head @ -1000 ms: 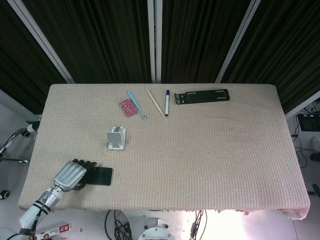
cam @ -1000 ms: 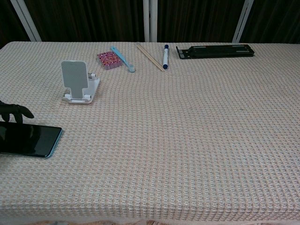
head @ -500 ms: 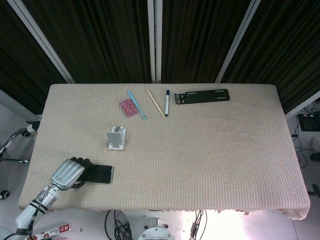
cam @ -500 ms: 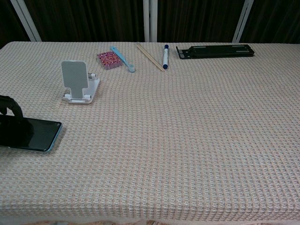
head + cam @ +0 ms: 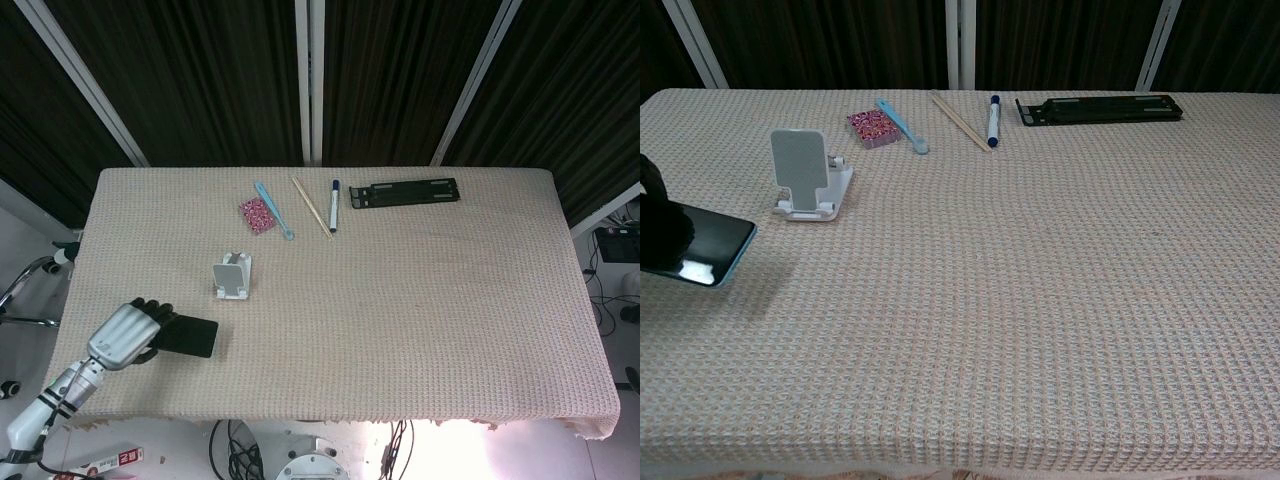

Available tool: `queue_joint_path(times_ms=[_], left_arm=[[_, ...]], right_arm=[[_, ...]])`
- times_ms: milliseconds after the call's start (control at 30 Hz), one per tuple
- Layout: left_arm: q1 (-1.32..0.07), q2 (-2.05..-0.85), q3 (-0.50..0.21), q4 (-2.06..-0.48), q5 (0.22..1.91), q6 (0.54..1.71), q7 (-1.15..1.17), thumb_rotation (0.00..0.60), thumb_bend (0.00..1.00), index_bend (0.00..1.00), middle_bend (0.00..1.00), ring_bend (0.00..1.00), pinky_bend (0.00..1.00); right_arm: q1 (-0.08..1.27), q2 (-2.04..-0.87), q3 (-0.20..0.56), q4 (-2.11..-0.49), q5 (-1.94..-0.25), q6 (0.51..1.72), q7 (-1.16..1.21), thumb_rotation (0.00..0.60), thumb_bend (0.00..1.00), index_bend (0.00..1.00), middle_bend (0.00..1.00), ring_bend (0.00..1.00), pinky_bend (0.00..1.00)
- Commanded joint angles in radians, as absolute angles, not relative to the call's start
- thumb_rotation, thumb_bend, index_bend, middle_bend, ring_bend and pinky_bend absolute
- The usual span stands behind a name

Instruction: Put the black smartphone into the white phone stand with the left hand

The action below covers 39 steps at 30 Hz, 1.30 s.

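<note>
My left hand (image 5: 122, 335) grips the black smartphone (image 5: 190, 337) by its left end near the table's front-left corner. The phone (image 5: 702, 248) is lifted off the cloth and casts a shadow beneath it in the chest view, where only the dark fingers (image 5: 654, 220) show at the left edge. The white phone stand (image 5: 233, 275) stands empty a short way beyond and to the right of the phone, its back plate (image 5: 800, 160) upright. My right hand appears in neither view.
At the far side lie a pink patterned pad (image 5: 257, 214), a light blue spoon (image 5: 273, 209), wooden chopsticks (image 5: 311, 206), a blue-capped marker (image 5: 334, 204) and a black folded stand (image 5: 404, 192). The table's left edge (image 5: 78, 270) runs close to my left hand.
My left hand has taken hold of the phone and raised it off the cloth, shifting it slightly left and towards the stand. The stand has not moved.
</note>
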State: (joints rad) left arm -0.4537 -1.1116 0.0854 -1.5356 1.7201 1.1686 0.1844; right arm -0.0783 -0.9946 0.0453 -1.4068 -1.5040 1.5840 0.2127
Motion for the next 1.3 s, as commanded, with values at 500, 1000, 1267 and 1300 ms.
queue_joint_path(times_ms=[500, 1000, 1267, 1300], left_arm=[[-0.599, -1.13, -0.058, -1.166, 2.046, 1.438, 0.616, 0.6, 0.45, 0.31, 0.55, 0.6, 0.4], [-0.75, -1.264, -0.015, -1.021, 2.227, 1.45, 0.686, 0.6, 0.48, 0.32, 0.56, 0.59, 0.36], [-0.829, -1.214, 0.01, -1.104, 2.242, 1.26, 0.76, 0.6, 0.48, 0.32, 0.55, 0.59, 0.36], [-0.836, -1.207, 0.014, -1.12, 2.243, 1.241, 0.772, 0.6, 0.48, 0.32, 0.55, 0.59, 0.36]], right_arm=[[-0.09, -0.993, 0.048, -1.444, -1.491, 1.597, 0.16, 0.6, 0.2, 0.0, 0.0, 0.0, 0.0], [-0.1, -1.01, 0.048, -1.438, -1.483, 1.605, 0.134, 0.6, 0.2, 0.0, 0.0, 0.0, 0.0], [-0.12, -1.023, 0.055, -1.411, -1.465, 1.627, 0.164, 0.6, 0.2, 0.0, 0.0, 0.0, 0.0], [-0.123, -1.026, 0.055, -1.404, -1.462, 1.628, 0.171, 0.6, 0.2, 0.0, 0.0, 0.0, 0.0]])
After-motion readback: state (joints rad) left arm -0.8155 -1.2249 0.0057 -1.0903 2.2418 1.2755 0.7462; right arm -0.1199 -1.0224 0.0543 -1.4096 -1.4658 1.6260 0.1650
